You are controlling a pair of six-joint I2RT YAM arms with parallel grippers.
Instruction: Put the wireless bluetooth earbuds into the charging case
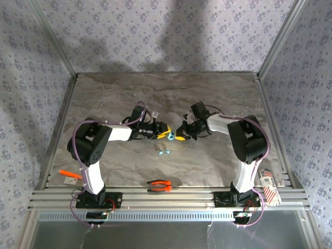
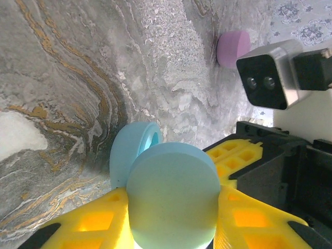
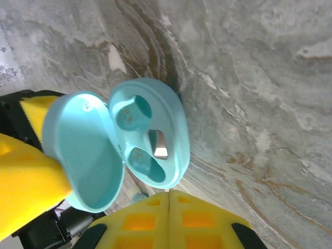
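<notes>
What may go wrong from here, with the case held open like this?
The left gripper seems to grip the teal case only by its lid; the rest could swing or slip. The right gripper is shut with nothing seen in it, both sockets are empty, and two earbuds lie on the table: it may be carrying nothing.

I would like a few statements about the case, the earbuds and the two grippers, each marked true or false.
1. The teal charging case is open. True.
2. Both its sockets are filled. False: both are empty.
3. The left gripper holds the case. True.
4. The right gripper is wide open. False: its fingers are shut together.
5. Two teal earbuds lie on the table. True.
</notes>
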